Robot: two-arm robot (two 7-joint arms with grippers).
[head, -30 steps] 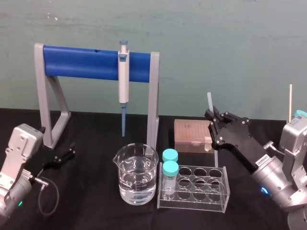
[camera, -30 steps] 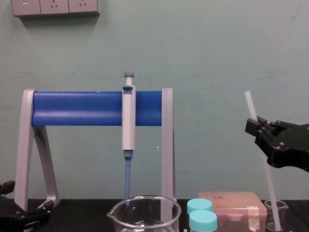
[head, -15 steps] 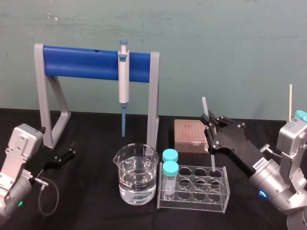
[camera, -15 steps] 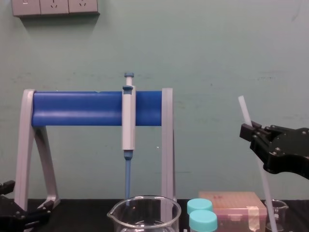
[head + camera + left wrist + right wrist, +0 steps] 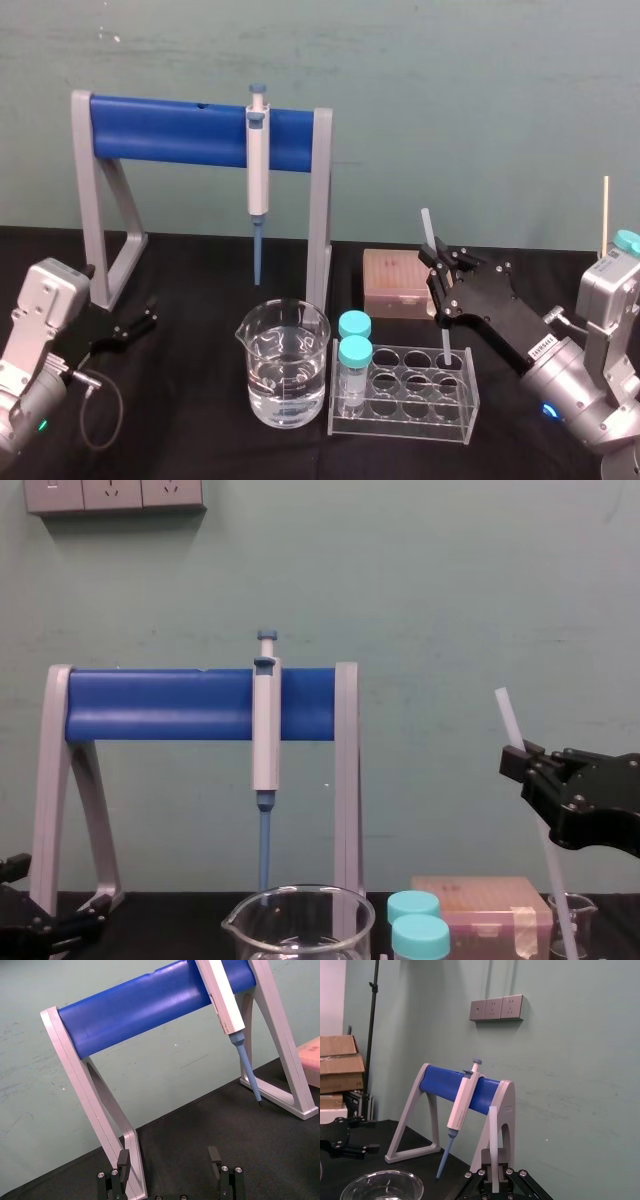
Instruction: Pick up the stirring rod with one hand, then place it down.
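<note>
- Right gripper (image 5: 440,265): clamped on the stirring rod (image 5: 428,228) well above its middle, leaving a short length free above the fingers. The wrist view shows the rod (image 5: 493,1150) standing up between the closed fingers.
- Stirring rod, position: tilted, with its top leaning toward the robot's left. In the chest view it passes in front of the small glass beaker (image 5: 572,920); its lower end is at the back right holes of the test tube rack (image 5: 405,395). Whether the tip rests on the rack floor cannot be told.
- Left gripper (image 5: 169,1160): fingers spread and empty, parked low on the table (image 5: 180,280) near the foot of the pipette stand (image 5: 180,130).
- Hazard 1, slip: the rod is thin and probably smooth, and it is held high. It could slide down or swing within the grip, which would shift where the tip lands.
- Hazard 2, rack upset: the rack looks light. A sideways move while the tip is in a hole would lever the rod against its edge and could tip or drag the rack.
- Hazard 3, release: a tall rod let go while leaning puts its weight on the rack. It may topple the rack or fall toward the tip box (image 5: 398,283) or the capped tubes (image 5: 354,352).
- Hazard 4, clearance: the rack lies close beneath the gripper, so a low descent risks knocking it.
</note>
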